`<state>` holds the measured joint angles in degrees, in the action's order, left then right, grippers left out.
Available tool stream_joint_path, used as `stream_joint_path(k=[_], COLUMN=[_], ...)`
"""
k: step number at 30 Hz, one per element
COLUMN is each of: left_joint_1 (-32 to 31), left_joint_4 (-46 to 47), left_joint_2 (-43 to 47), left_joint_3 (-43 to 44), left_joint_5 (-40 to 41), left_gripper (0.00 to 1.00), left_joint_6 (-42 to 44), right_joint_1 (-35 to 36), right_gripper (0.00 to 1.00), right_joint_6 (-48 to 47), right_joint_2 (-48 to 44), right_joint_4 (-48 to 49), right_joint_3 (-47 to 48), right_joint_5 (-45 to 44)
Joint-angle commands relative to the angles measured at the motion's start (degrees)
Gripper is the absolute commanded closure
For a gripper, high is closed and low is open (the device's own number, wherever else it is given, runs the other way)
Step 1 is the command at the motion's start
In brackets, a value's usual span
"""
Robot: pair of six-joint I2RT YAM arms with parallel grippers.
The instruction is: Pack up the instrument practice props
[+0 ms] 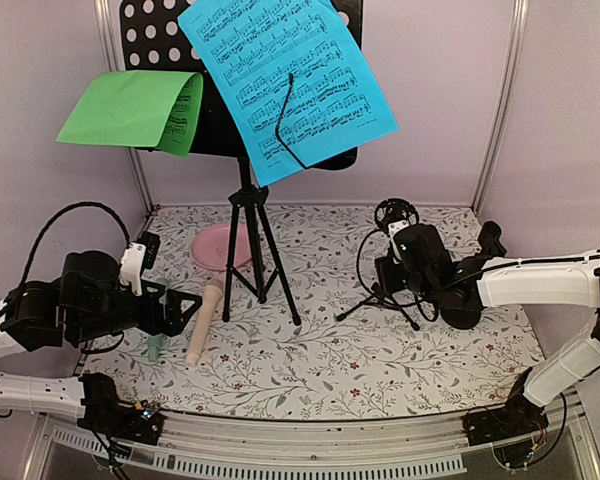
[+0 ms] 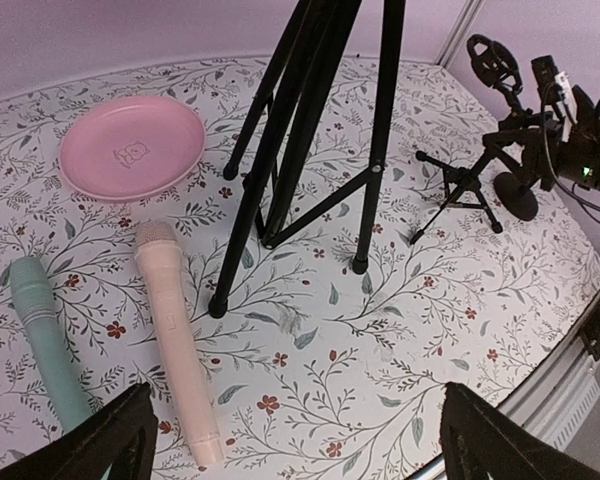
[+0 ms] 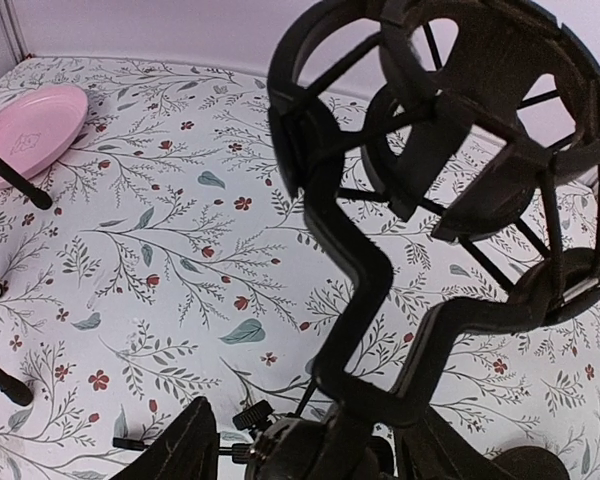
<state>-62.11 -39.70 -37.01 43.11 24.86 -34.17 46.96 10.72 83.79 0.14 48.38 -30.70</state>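
The black perforated music desk [image 1: 155, 40] stands at the back on tripod legs [image 1: 255, 240]. It carries a blue music sheet [image 1: 285, 80] and a drooping green one [image 1: 130, 110]. A peach microphone [image 1: 202, 322] and a mint-green microphone [image 1: 158, 340] lie side by side on the table, also seen as peach [image 2: 175, 340] and mint [image 2: 45, 335]. My left gripper [image 2: 295, 440] hovers open beside them with nothing between its fingers. A small black microphone tripod [image 1: 392, 225] stands upright on the right. My right gripper [image 3: 310, 450] stands open around its stem [image 3: 355, 300], the left finger [image 3: 180, 445] clear of it.
A pink round plate [image 1: 220, 247] sits behind the microphones, near the stand's left leg. The stand's three legs [image 2: 300, 150] spread across the table's middle. Lilac walls close the back and sides. A metal rail [image 1: 310, 455] runs along the near edge.
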Motion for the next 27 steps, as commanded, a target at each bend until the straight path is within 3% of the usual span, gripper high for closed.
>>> stream_joint_path(k=[1,4,7,11,13,18,20,24,27], left_joint_1=[-0.8,-0.8,-0.8,-0.8,-0.8,-0.8,-0.8,-0.8,-0.7], left_joint_4=[0.8,0.8,1.0,1.0,1.0,1.2,1.1,1.9,2.2], left_joint_2=[-0.3,-0.3,-0.7,-1.2,-1.1,-0.5,-0.4,-0.1,-0.4], left_joint_3=[-0.4,-0.4,-0.5,-0.4,-0.4,-0.5,-0.4,0.0,1.1], left_joint_5=[-0.2,-0.2,-0.3,-0.6,-0.5,0.1,0.4,-0.1,0.5], left_gripper=[0.01,0.01,0.01,0.01,0.01,0.01,0.01,0.01,0.01], left_joint_6=[-0.2,-0.3,-0.1,0.1,0.1,-0.3,-0.5,-0.5,-0.2], right_joint_1=[0.0,0.1,0.3,0.4,0.5,1.2,2.9,9.0,9.7], right_gripper=[0.36,0.27,0.11,0.04,0.04,0.05,0.07,0.08,0.10], right_joint_6=[0.2,0.1,-2.0,-3.7,-3.9,-4.4,-4.7,-9.5,-10.1], right_joint_2=[-2.1,-5.6,-9.7,-13.8,-15.4,-16.3,-14.0,-6.1,0.2], right_joint_4=[-1.4,-3.0,-6.8,-10.5,-9.4,4.9,9.2,11.8,14.6], right_joint_3=[0.6,1.8,6.3,13.5,15.2,8.3,6.5,7.8,9.7], right_joint_5=[2.5,5.5,8.0,10.2,13.3,35.9,41.3,41.7,39.9])
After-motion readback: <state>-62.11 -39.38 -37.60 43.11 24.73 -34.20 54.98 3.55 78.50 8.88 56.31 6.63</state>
